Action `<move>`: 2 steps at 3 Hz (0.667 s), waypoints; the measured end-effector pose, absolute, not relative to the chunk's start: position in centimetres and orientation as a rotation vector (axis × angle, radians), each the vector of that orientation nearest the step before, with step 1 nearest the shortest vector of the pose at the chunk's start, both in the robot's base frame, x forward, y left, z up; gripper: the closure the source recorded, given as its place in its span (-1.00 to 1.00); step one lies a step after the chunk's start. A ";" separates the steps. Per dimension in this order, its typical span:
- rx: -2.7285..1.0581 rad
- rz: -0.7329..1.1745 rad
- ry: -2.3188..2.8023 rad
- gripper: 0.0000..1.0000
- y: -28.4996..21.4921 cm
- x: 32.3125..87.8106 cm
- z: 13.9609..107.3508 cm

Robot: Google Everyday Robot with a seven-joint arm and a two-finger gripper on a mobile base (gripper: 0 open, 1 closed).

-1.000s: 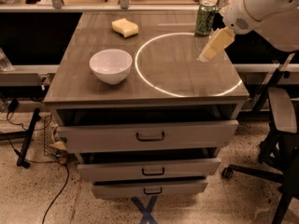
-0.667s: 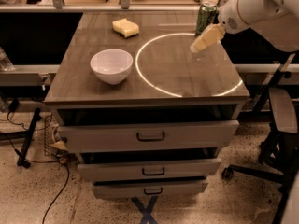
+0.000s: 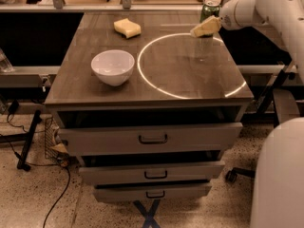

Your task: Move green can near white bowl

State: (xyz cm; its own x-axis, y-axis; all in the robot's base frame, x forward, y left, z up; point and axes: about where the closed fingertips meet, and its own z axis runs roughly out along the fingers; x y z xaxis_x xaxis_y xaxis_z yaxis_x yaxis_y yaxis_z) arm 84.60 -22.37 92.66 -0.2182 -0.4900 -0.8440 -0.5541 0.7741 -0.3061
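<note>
The green can [image 3: 210, 11] stands upright at the back right of the wooden tabletop [image 3: 180, 75]; only its top and upper body show behind the gripper. The white bowl [image 3: 113, 67] sits upright at the left middle of the top, far from the can. My gripper [image 3: 203, 29], with pale yellowish fingers, hangs just in front of the can on a white arm that comes in from the right. It partly hides the can's lower body.
A yellow sponge [image 3: 127, 28] lies at the back, left of the can. A bright ring of light [image 3: 190, 65] marks the tabletop's right half. Several drawers [image 3: 152, 139] below stand slightly pulled out. A white robot part [image 3: 278, 175] fills the lower right.
The gripper has moved back and to the left, from the ring's right side toward the can, and now covers the can's lower part. The bowl, can and sponge have not moved.
</note>
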 end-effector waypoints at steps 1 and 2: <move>-0.690 0.070 1.815 -1.00 -23.6 88.2 92.2; -0.605 0.090 1.778 -1.00 -24.1 90.8 91.8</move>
State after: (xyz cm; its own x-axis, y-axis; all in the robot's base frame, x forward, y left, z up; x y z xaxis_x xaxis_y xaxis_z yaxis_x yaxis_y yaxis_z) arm 90.76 -24.14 91.76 -0.1692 -0.3512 -0.9209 -0.4421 0.8621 -0.2475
